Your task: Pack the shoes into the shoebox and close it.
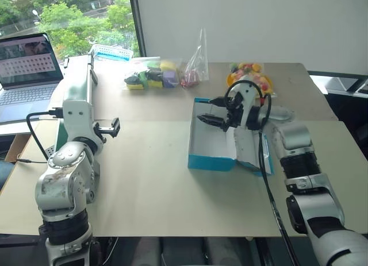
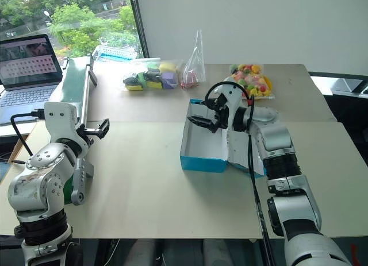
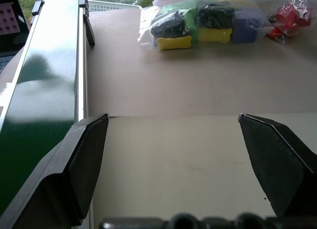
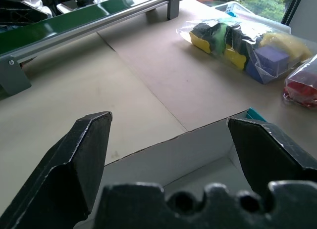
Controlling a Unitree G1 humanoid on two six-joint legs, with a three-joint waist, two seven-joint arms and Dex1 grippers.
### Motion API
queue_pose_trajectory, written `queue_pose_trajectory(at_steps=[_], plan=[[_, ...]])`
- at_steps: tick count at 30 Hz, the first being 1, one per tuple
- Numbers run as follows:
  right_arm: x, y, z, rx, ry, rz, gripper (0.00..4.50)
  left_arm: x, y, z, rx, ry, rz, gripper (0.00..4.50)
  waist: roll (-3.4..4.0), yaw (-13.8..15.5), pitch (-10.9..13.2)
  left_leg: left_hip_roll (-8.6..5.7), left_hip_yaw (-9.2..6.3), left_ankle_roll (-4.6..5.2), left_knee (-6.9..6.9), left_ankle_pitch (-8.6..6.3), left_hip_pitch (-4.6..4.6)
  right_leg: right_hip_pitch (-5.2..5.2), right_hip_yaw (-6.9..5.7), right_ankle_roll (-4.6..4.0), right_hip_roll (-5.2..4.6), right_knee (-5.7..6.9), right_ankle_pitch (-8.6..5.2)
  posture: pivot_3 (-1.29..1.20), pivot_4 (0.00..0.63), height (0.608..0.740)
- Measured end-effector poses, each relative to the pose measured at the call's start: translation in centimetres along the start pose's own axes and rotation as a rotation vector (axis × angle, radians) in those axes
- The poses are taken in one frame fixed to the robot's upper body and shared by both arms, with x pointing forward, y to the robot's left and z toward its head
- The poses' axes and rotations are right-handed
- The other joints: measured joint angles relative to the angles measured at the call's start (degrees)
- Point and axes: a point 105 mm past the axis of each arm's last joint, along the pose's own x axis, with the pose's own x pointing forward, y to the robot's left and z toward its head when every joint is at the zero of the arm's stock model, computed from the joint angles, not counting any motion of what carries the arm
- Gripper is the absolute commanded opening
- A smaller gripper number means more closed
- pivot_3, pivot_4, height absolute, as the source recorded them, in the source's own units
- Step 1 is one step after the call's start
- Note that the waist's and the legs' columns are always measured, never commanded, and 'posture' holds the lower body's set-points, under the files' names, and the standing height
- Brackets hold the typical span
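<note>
Left gripper (image 1: 109, 128): sitting nearest on the left side, hanging above bare table with its two black fingers (image 3: 84, 160) spread wide and holding nothing; it is pointing toward the far bags.
Table (image 1: 149, 185): a pale tan top, carrying everything else.
Shoebox (image 1: 210, 146): lying open right of centre on the table, turquoise outside and white inside; its interior is showing white and bare where visible, and part of it is hidden behind the right arm. A flap or lid part is lying out on its right side under the arm.
Right gripper (image 1: 211, 120): hovering over the far part of the shoebox, fingers (image 4: 79, 160) parted wide, gripping nothing; the box's white far wall is showing just past them in the wrist view.
Shoes: I cannot pick them out anywhere.
Green conveyor (image 1: 77, 85): running along the left edge of the table, away from the robot.
Bag of coloured blocks (image 1: 150, 76): resting at the far side, well apart from the shoebox.
Bag with red items (image 1: 192, 73): standing just right of the blocks.
Bag of bright small pieces (image 1: 250, 76): lying beyond the right gripper.
Laptop (image 1: 26, 70): sitting open at far left, off the table.
</note>
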Motion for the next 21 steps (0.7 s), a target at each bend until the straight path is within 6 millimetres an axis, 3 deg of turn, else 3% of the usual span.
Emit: queue_pose_trajectory(at_steps=[6, 12, 16, 21], plan=[[-0.7, -0.8, -0.6, -0.001, -0.007, -0.083, 4.44, 0.7, -1.5, 0.1, -0.023, -0.03, -0.095, 4.5, 0.0, 0.29, 0.0, 0.0, -0.01, 0.0, 0.0, 0.0, 0.0, 0.04, -0.02, 0.0, -0.01, -0.05, 0.0, 0.0, 0.15, 0.74], [-0.9, -0.5, 0.0, 0.009, -0.028, -0.059, 4.44, -1.4, -5.8, -0.7, 0.048, -0.014, -0.456, 4.5, 0.0, -0.36, 0.0, 0.06, 0.02, 0.0, -0.09, 0.0, 0.04, 0.02, 0.02, 0.0, 0.05, -0.07, 0.0, 0.0, 0.15, 0.74], [-1.0, -0.4, 0.1, 0.014, -0.029, -0.053, 4.44, -2.8, -6.6, -1.3, 0.086, 0.007, -0.558, 4.5, 0.0, -0.31, 0.0, 0.04, 0.03, 0.0, -0.08, 0.0, 0.12, 0.11, 0.02, -0.02, 0.04, -0.07, 0.01, 0.0, 0.15, 0.74], [-0.5, 0.6, 0.5, 0.026, -0.033, 0.008, 4.44, -3.0, -6.7, -1.2, 0.076, 0.001, -0.55, 4.5, 0.0, -0.09, 0.0, 0.05, -0.02, 0.03, -0.09, -0.03, 0.48, 0.62, -0.05, -0.01, 0.04, -0.3, 0.0, 0.0, 0.15, 0.74]])
